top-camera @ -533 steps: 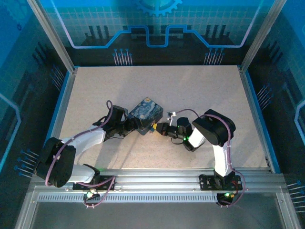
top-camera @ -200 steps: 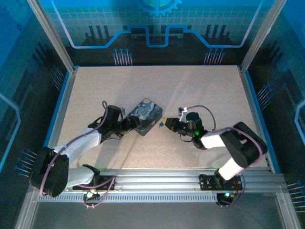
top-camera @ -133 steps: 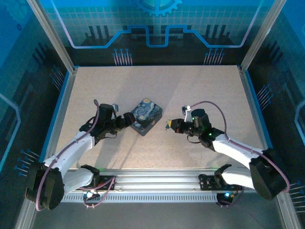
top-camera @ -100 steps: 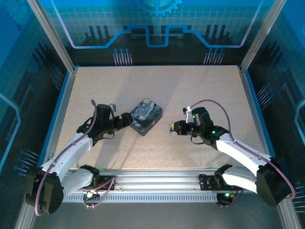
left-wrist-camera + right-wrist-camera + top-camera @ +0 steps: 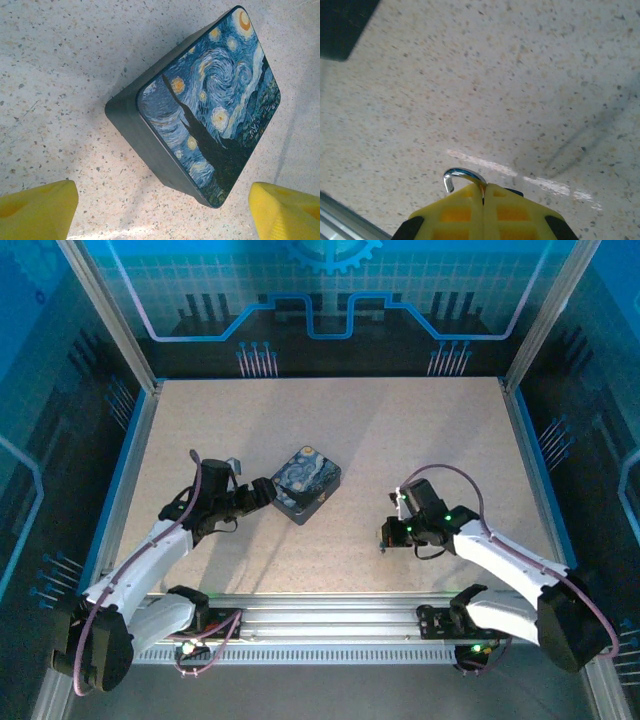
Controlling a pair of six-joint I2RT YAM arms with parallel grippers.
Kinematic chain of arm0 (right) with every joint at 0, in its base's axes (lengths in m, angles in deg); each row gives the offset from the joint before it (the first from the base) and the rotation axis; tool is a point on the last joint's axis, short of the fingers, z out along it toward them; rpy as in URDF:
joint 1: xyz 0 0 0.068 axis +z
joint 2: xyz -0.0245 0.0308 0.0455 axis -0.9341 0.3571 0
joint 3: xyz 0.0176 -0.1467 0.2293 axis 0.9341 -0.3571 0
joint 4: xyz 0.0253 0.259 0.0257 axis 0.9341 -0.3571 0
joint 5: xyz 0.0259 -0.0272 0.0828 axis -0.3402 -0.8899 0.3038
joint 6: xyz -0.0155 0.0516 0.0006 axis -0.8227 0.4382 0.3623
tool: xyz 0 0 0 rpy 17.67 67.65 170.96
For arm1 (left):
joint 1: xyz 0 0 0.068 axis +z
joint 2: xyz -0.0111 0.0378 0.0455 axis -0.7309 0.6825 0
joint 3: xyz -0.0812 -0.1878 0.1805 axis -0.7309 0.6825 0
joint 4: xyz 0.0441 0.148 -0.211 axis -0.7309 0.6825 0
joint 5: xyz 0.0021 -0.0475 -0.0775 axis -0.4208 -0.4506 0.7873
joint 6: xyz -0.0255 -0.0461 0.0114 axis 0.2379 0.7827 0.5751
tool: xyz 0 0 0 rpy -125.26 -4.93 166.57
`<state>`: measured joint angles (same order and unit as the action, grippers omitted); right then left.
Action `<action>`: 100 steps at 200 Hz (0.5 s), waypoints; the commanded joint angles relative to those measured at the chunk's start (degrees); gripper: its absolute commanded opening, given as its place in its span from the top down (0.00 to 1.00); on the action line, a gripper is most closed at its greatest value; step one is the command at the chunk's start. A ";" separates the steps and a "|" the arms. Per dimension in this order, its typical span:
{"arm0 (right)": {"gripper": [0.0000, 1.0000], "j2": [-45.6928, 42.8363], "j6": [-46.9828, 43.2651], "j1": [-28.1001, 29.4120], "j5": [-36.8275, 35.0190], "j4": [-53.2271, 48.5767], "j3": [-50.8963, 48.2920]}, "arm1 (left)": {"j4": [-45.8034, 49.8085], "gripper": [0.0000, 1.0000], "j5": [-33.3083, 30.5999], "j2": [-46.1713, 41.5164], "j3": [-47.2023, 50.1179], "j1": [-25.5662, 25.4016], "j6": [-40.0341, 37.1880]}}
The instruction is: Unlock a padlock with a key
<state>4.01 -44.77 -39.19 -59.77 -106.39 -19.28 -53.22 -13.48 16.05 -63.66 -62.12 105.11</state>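
1. The dark-blue rectangular tin with a swirling starry-night lid lies shut on the speckled beige surface; its contents are hidden.
2. The left end effector sits just left of the tin, yellow fingers wide apart, empty.
3. Well right of the tin, the right end effector is clamped on the tiny padlock. Its silver shackle pokes out, its body hidden.

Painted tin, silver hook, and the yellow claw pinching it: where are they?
Painted tin (image 5: 200,115): left wrist view, on its starry lid.
Padlock (image 5: 460,172): right wrist view, on its silver shackle hook.
Right claw (image 5: 483,200): right wrist view, at the seam between its shut fingertips.
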 commanded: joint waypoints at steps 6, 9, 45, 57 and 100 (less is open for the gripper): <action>1.00 3.19 -2.10 -0.73 -1.10 -1.67 0.01 | 1.44 0.11 -0.78 0.23 -1.06 0.66 -1.60; 1.00 3.59 -2.19 -0.73 -1.09 -1.51 0.06 | 1.49 0.11 -0.78 0.27 -1.04 0.72 -1.61; 1.00 7.96 -2.89 -0.74 -0.17 1.08 1.05 | 1.36 0.11 -0.61 1.02 -1.34 0.74 -1.30; 1.00 9.33 -3.03 -0.72 0.16 1.75 1.41 | 1.40 0.11 -0.52 1.17 -1.37 0.74 -1.22; 0.97 13.13 -3.35 -0.71 1.42 3.67 1.79 | 1.99 0.11 -0.69 1.38 -2.00 0.80 -1.44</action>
<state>15.06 -47.09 -39.28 -59.27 -103.55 -18.19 -53.20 -13.68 17.21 -63.66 -62.05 105.11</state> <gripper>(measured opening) 0.049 0.893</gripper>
